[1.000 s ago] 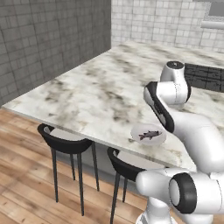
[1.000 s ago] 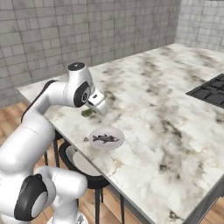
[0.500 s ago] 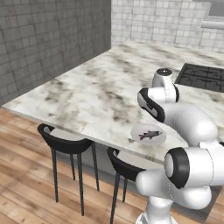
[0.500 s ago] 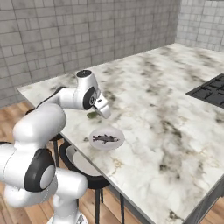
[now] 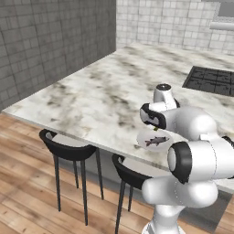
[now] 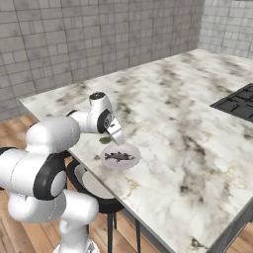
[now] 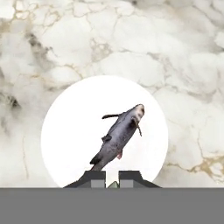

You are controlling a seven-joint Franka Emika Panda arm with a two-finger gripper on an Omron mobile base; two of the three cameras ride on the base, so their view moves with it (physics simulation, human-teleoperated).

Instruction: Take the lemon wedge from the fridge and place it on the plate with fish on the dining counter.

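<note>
On the dining counter (image 5: 100, 96) near its front edge lies the round pale plate (image 5: 144, 138) with the slim dark fish (image 5: 156, 141) on it. My gripper (image 6: 116, 139) hangs just above the plate's (image 6: 106, 160) far-left rim, shut on the lemon wedge (image 6: 105, 140), which shows as a small greenish-yellow bit at the fingers. Looking down from the hand, the plate (image 7: 74, 127) and fish (image 7: 118, 138) lie straight below. A pale sliver of the lemon wedge (image 7: 113, 185) sits between the tips of my gripper (image 7: 113, 179).
Two black stools (image 5: 68, 148) (image 5: 132, 171) stand under the counter's overhanging front edge. A black cooktop (image 5: 210, 80) is set into the marble at the far right. Grey tiled walls close the left and back. Bare marble (image 6: 188, 123) stretches beyond the plate.
The arm has folded down and the hand has sunk toward the plate, ending close over its rim. The jaws stayed shut. Plate and fish have not moved.
</note>
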